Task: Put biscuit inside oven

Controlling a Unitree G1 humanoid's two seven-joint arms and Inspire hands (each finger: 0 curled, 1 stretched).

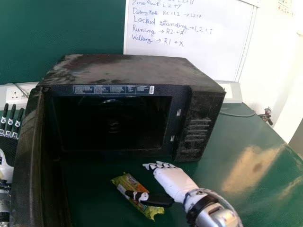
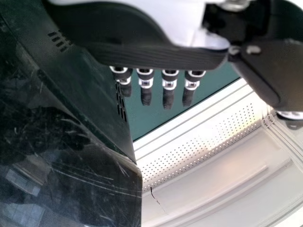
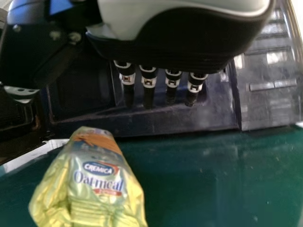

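Biscuit packet, a soft yellow-green plastic wrapper with an orange panel [image 1: 127, 182], lies on the dark green glossy bench [image 1: 232, 137], outside the oven and before its open front. We see it set aslant in the head view, one end toward the open door, the other toward the near edge of the view.

Wrapper notes: shiny, creased all over, catching light along the folds. Its ends are crimped and slightly ragged. In the right wrist view we make out an orange-brown picture toward one end, a blue oval badge edged in red and white, blue lettering beneath, and a small red strip. The body looks plump, the yellow film puckered around the lettering.

Right hand, white-backed with black digits [image 1: 173, 181]: loose, fingers extended, nothing clasped. Its black thumb [image 1: 158, 200] spans the packet in the head view; whether it touches the wrapper we cannot tell.

Left hand, white and black [image 1: 9, 126]: at the head view's left edge, beyond the door, fingers straight and holding nothing.

Oven, a boxy black microwave with a dusty, scuffed top [image 1: 132, 71]: its black door [image 1: 26, 156] stands open on our left.
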